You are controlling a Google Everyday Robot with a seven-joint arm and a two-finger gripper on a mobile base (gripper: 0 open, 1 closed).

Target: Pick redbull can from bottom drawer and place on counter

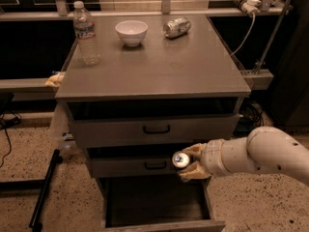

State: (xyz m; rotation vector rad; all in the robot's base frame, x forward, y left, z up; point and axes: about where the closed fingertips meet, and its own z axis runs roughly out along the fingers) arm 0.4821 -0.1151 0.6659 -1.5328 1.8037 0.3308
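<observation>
My gripper (187, 161) is shut on the redbull can (181, 159), whose silver top faces the camera. It holds the can in front of the middle drawer, above the open bottom drawer (155, 204), whose dark interior shows nothing else. The white arm reaches in from the right. The grey counter (159, 66) lies above, well clear of the can.
On the counter stand a clear water bottle (86, 33) at the back left, a white bowl (131, 32) at the back middle and a plain silvery can (176, 27) lying on its side. The two upper drawers with black handles (156, 129) stand slightly ajar. A cable (244, 28) hangs at the right.
</observation>
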